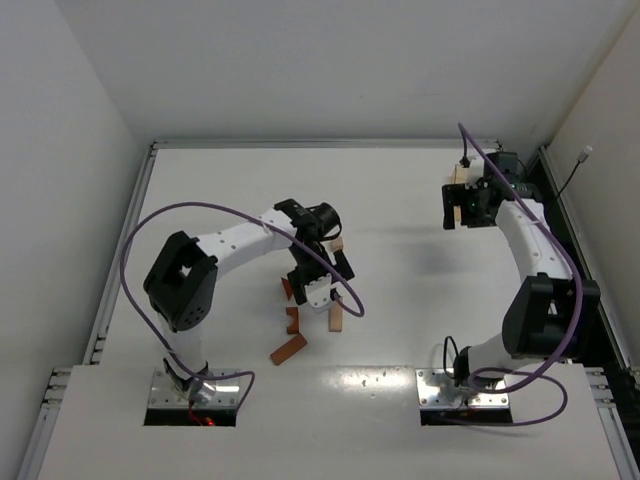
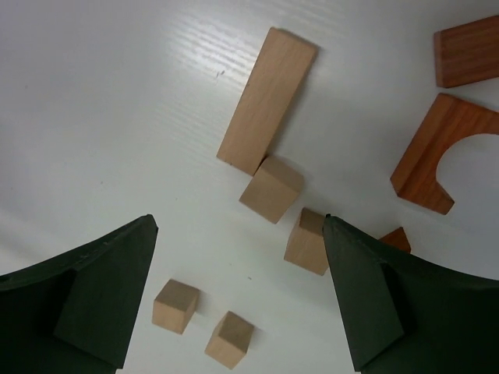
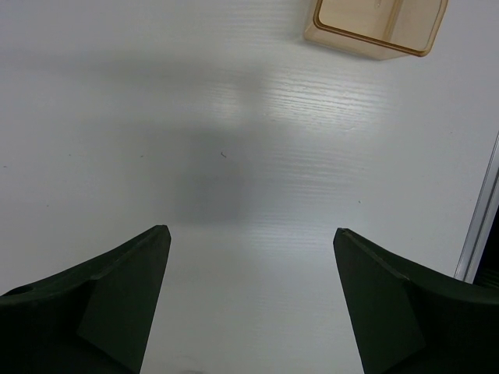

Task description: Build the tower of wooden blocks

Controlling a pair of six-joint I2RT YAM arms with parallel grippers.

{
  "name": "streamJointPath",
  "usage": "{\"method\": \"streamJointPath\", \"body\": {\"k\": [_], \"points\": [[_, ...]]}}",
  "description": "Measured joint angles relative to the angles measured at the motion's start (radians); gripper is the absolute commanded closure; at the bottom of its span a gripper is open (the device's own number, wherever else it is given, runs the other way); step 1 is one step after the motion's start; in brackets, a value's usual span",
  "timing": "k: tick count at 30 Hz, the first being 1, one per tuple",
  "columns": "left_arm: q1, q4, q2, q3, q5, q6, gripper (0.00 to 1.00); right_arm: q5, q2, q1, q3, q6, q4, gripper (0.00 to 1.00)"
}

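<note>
No stacked tower shows; the wood blocks lie loose on the white table. In the left wrist view I see a long tan bar [image 2: 267, 101], two tan cubes [image 2: 271, 189] [image 2: 306, 241] beside it, two smaller tan cubes [image 2: 175, 306] [image 2: 229, 340], a reddish-brown arch [image 2: 444, 152] and a reddish-brown block [image 2: 466, 51]. My left gripper [image 2: 239, 222] is open and empty above them, its right finger close to one tan cube. From above it hangs over the cluster [image 1: 318, 285], with reddish-brown pieces [image 1: 288, 349] [image 1: 293, 320] nearby. My right gripper [image 3: 251, 230] is open and empty over bare table at the far right [image 1: 466, 205].
A light-tan tray [image 3: 374, 27] lies just beyond the right gripper, near the table's far right corner [image 1: 458, 178]. A raised rim runs along the table's right edge [image 3: 479, 210]. Purple cables loop from both arms.
</note>
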Motion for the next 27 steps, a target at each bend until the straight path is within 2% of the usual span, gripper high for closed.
{"method": "streamJointPath", "body": {"k": [4,6,9,27], "points": [[-0.027,-0.016,0.006,-0.014,-0.001,0.030,0.21,-0.012,0.023,-0.017,0.000,0.000,0.000,0.17],[-0.038,-0.005,0.006,-0.045,-0.001,0.034,0.30,-0.016,0.033,-0.020,0.000,0.000,0.000,0.17],[-0.052,0.007,0.006,-0.083,-0.010,0.045,0.36,-0.019,0.047,-0.022,-0.001,0.000,-0.002,0.17],[-0.121,0.091,0.060,-0.087,-0.048,0.054,0.38,-0.048,0.056,-0.058,-0.010,0.000,-0.002,0.17]]}}
